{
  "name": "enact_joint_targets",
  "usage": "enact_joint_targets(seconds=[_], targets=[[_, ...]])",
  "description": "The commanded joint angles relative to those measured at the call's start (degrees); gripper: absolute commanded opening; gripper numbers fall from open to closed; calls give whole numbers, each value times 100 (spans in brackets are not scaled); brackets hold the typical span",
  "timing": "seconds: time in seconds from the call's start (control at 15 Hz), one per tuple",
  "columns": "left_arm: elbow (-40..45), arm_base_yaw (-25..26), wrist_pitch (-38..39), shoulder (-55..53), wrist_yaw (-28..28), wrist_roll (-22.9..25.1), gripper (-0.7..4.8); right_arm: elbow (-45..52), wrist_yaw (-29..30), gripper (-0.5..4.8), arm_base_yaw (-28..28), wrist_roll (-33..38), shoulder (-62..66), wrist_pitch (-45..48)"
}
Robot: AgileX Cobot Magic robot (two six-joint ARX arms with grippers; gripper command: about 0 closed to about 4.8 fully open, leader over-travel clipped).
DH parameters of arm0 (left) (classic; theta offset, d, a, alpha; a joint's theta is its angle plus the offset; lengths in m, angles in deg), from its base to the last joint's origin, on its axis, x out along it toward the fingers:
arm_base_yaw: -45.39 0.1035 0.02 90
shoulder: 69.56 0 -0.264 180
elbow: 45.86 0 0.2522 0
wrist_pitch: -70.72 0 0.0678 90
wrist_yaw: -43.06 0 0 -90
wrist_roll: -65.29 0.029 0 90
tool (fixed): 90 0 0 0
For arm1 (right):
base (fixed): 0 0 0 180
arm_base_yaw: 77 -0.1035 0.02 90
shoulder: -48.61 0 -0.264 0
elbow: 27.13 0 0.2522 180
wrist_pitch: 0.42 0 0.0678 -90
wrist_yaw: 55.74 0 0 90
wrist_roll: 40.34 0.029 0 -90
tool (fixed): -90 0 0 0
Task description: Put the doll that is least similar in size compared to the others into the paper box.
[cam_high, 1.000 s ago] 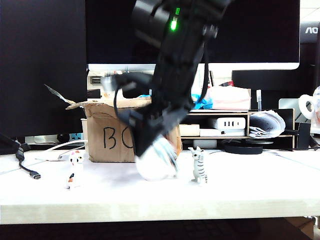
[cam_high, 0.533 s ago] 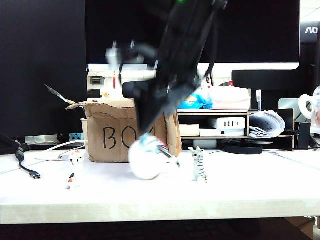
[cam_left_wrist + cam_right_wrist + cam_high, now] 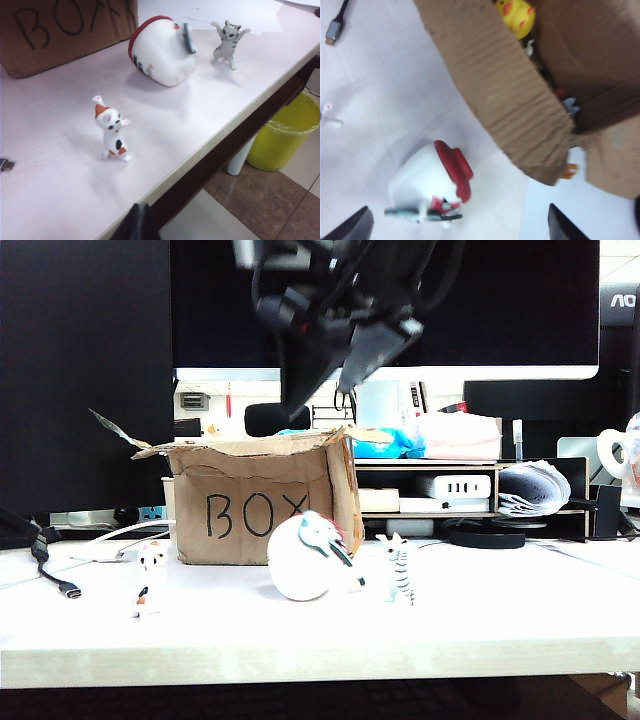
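The doll [image 3: 305,560], a big white egg figure with a dark red cap and a light blue guitar, lies tipped on its side on the table in front of the paper box [image 3: 250,505]. It also shows in the left wrist view [image 3: 162,52] and the right wrist view [image 3: 427,185]. My right gripper [image 3: 335,365] hangs open high above the box's front corner, its fingertips spread wide and empty [image 3: 460,230], well clear of the doll. The box [image 3: 510,90] stands open below it. My left gripper [image 3: 137,222] stays shut by the table's front edge, far from the doll.
A small white-orange cat [image 3: 150,580] stands left of the doll and a grey-striped cat [image 3: 398,568] close to its right. A yellow toy [image 3: 517,15] lies inside the box. A USB cable [image 3: 55,575] lies far left. A yellow bin [image 3: 285,132] stands on the floor beside the table.
My right gripper has lifted from around the doll to high above the box. The doll stayed on the table and shifted slightly, lying on its side.
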Motion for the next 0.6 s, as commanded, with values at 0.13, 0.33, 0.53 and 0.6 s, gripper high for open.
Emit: enact_joint_targets(seconds=[0.13, 0.33, 0.53, 0.6], targets=[[-9, 9, -77, 0, -13, 22, -5, -13, 24, 479, 11, 284, 164, 286], [-9, 9, -79, 0, -13, 22, -5, -13, 103, 479, 81, 404, 372, 420], [-9, 9, -77, 0, -13, 22, -5, -13, 136, 479, 142, 590, 824, 435], [-9, 9, -79, 0, -15, 22, -5, -13, 131, 479, 149, 603, 992, 531]])
